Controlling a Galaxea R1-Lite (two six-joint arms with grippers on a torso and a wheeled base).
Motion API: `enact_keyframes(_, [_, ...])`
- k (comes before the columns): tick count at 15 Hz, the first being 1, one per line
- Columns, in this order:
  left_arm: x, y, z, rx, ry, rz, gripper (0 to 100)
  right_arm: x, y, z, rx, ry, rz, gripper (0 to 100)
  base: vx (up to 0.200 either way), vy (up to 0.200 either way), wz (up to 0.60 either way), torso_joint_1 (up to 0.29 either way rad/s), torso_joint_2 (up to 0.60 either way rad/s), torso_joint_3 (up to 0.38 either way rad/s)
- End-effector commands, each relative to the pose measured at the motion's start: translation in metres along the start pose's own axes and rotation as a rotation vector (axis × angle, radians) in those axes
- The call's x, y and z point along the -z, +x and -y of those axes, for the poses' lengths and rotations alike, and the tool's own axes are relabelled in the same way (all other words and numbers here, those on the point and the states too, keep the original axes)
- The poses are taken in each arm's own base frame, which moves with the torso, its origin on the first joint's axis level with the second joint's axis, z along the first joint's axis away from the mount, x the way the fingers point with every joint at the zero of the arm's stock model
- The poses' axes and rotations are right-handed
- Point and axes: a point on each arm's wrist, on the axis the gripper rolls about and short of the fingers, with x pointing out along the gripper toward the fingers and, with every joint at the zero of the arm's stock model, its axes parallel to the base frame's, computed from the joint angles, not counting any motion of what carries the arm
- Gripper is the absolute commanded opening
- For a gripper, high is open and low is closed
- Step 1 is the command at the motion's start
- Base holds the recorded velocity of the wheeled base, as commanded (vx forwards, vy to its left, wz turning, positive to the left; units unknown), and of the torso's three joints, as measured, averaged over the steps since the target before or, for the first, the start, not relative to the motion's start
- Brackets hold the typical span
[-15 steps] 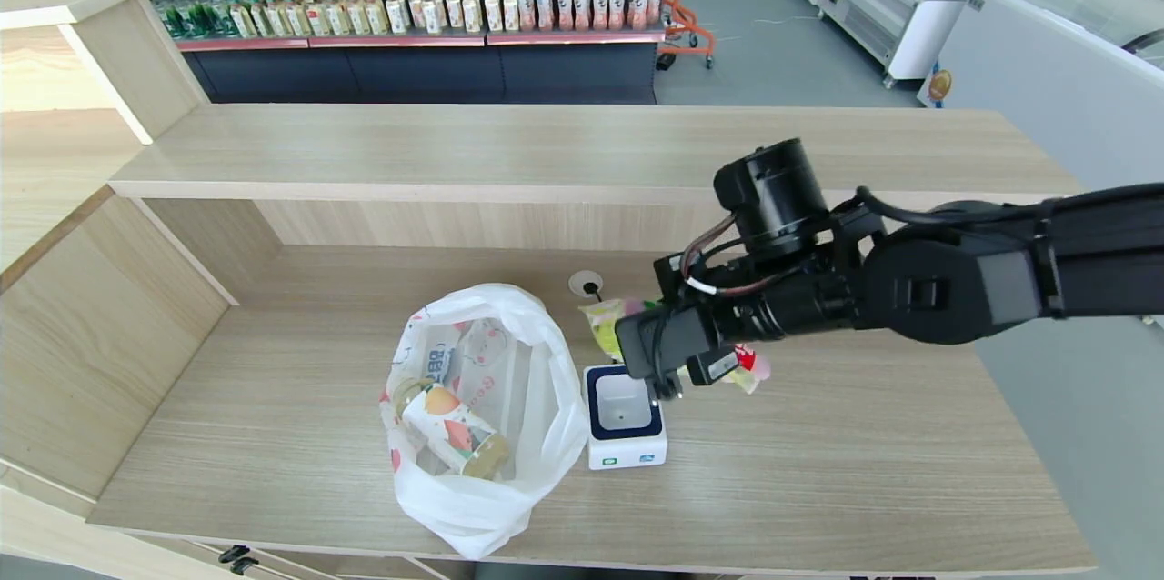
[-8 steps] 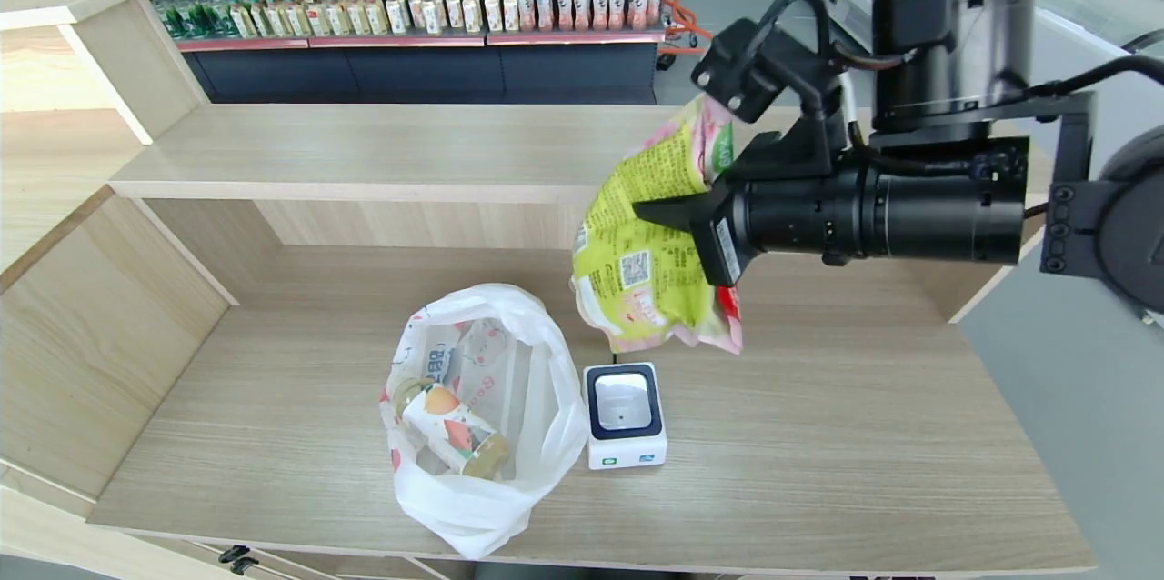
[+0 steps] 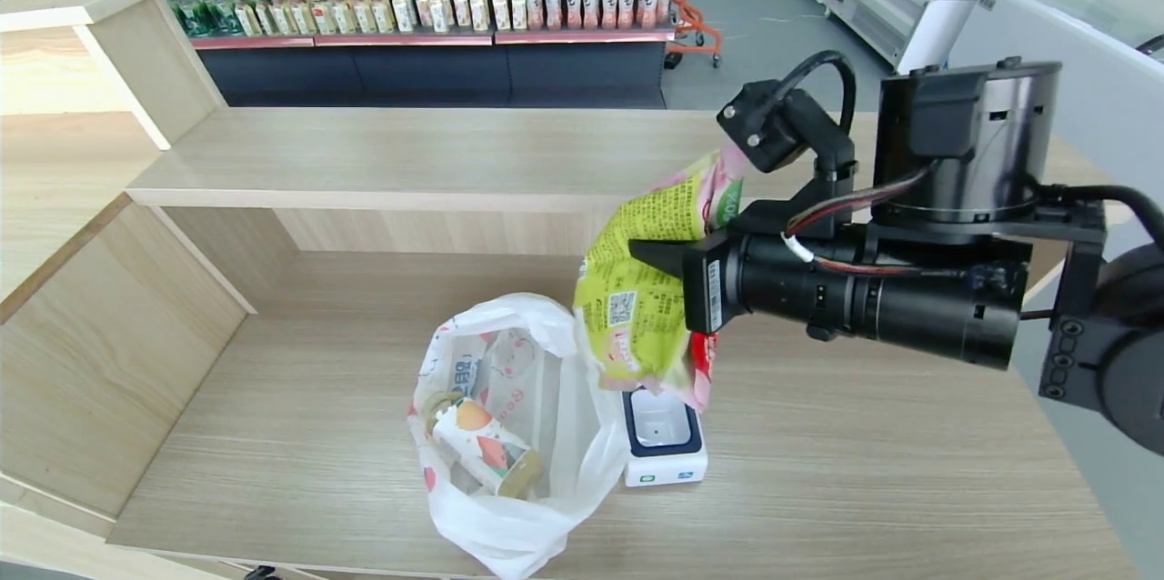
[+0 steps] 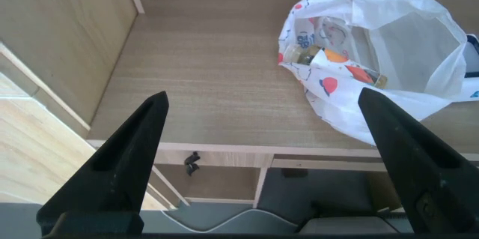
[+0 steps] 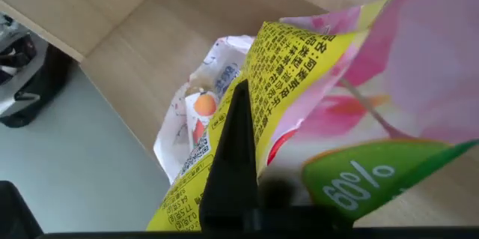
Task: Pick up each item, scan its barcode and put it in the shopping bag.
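Observation:
My right gripper [image 3: 668, 266] is shut on a yellow-green and pink snack bag [image 3: 637, 289], which hangs in the air with its lower edge just above the white barcode scanner [image 3: 666, 453]. The printed back of the snack bag [image 5: 314, 74] faces the head camera, and one black finger [image 5: 232, 156] lies across it. The white shopping bag [image 3: 509, 435] stands open left of the scanner with a printed bottle [image 3: 482, 448] lying inside. My left gripper [image 4: 262, 98] is open over the table's near edge, with the shopping bag [image 4: 374, 52] beyond it.
A raised wooden counter ledge [image 3: 409, 153] runs along the back and a side wall [image 3: 109, 353] closes the left. Bare table [image 3: 864, 471] lies right of the scanner. Store shelves with bottles [image 3: 436, 7] stand behind.
My right gripper took the snack bag from the table and lifted it, then lowered it leftward over the scanner. The head camera has shifted, so the whole scene sits further right.

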Motion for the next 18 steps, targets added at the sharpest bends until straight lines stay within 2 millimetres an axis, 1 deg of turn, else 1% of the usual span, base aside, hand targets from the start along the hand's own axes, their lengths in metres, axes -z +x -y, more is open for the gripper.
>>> enact_keyframes(1, [0.0,0.0,0.0,0.001,0.001,0.001,100,0.011,0.011,-0.01,-0.031,-0.004,-0.04,0,0.0,0.0,0.0,0.0,0.0,0.0])
enact_keyframes(3, [0.0,0.0,0.0,0.001,0.001,0.001,100,0.027,0.029,-0.025,-0.077,-0.025,-0.094,0,0.0,0.0,0.0,0.0,0.0,0.0])
enact_keyframes(4, [0.0,0.0,0.0,0.001,0.003,0.001,100,0.035,0.036,-0.029,-0.088,-0.043,-0.119,0,0.0,0.0,0.0,0.0,0.0,0.0])
enact_keyframes(5, [0.0,0.0,0.0,0.001,0.003,0.001,100,0.045,0.041,-0.029,-0.087,-0.109,-0.152,0,0.0,0.0,0.0,0.0,0.0,0.0])
enact_keyframes(6, [0.0,0.0,0.0,0.001,0.003,0.001,100,0.053,0.046,-0.027,-0.091,-0.182,-0.172,0,0.0,0.0,0.0,0.0,0.0,0.0])
enact_keyframes(7, [0.0,0.0,0.0,0.001,0.003,0.001,100,0.058,0.051,-0.024,-0.088,-0.218,-0.184,0,0.0,0.0,0.0,0.0,0.0,0.0])
enact_keyframes(8, [0.0,0.0,0.0,0.001,0.003,0.001,100,0.06,0.054,-0.024,-0.086,-0.224,-0.184,0,0.0,0.0,0.0,0.0,0.0,0.0])
enact_keyframes(9, [0.0,0.0,0.0,0.001,0.003,0.001,100,0.068,0.064,-0.022,-0.08,-0.248,-0.179,0,0.0,0.0,0.0,0.0,0.0,0.0])
enact_keyframes(11, [0.0,0.0,0.0,-0.001,0.003,0.001,100,0.078,0.071,-0.008,-0.05,-0.315,-0.192,0,0.0,0.0,0.0,0.0,0.0,0.0])
enact_keyframes(13, [0.0,0.0,0.0,-0.001,0.003,0.001,100,0.086,0.074,0.001,-0.037,-0.345,-0.205,0,0.0,0.0,0.0,0.0,0.0,0.0])
enact_keyframes(15, [0.0,0.0,0.0,0.001,0.003,0.001,100,0.093,0.078,0.001,-0.039,-0.344,-0.22,0,0.0,0.0,0.0,0.0,0.0,0.0])
enact_keyframes(17, [0.0,0.0,0.0,0.001,0.003,0.001,100,0.103,0.088,-0.001,-0.048,-0.346,-0.195,0,0.0,0.0,0.0,0.0,0.0,0.0])
enact_keyframes(18, [0.0,0.0,0.0,0.001,0.003,0.001,100,0.104,0.094,-0.001,-0.044,-0.343,-0.161,0,0.0,0.0,0.0,0.0,0.0,0.0])
